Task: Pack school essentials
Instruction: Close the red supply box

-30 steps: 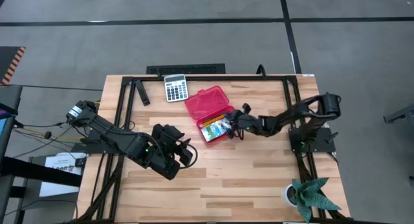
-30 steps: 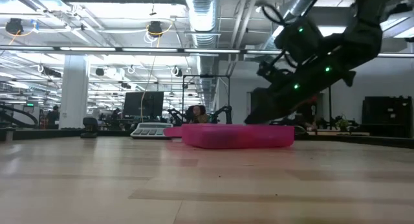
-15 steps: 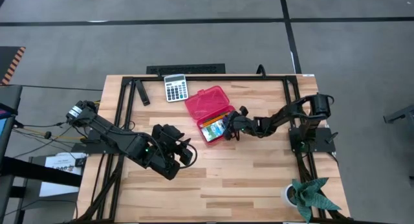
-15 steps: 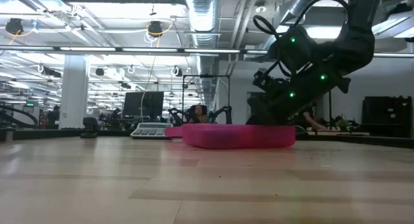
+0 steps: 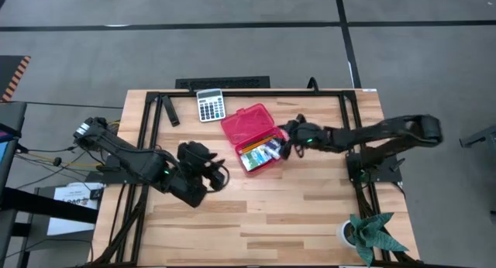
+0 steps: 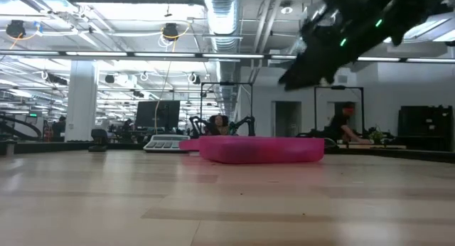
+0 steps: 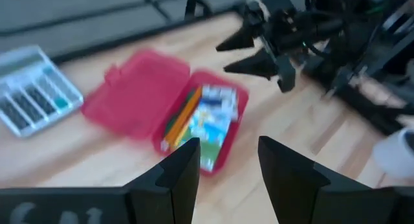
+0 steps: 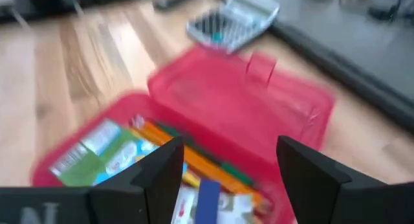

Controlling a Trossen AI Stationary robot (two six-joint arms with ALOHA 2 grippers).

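The red hinged case lies open on the table, its lid flat beside its tray. The tray holds school essentials: green-and-white packets, orange, yellow and green pencils and a small blue piece. My right gripper hovers open above the tray's right side, with nothing between its fingers. It also shows in the left wrist view. My left gripper stands open to the near left of the case, pointing at it, and is empty.
A grey calculator lies at the far edge, left of the case. A potted plant stands at the near right corner. Bare wood spreads across the table's near half. In the room behind, a person shows.
My right gripper has risen from the case's tray, well clear of it, and drawn back a little toward the table's right and far edges. My left gripper has shifted slightly toward the far left.
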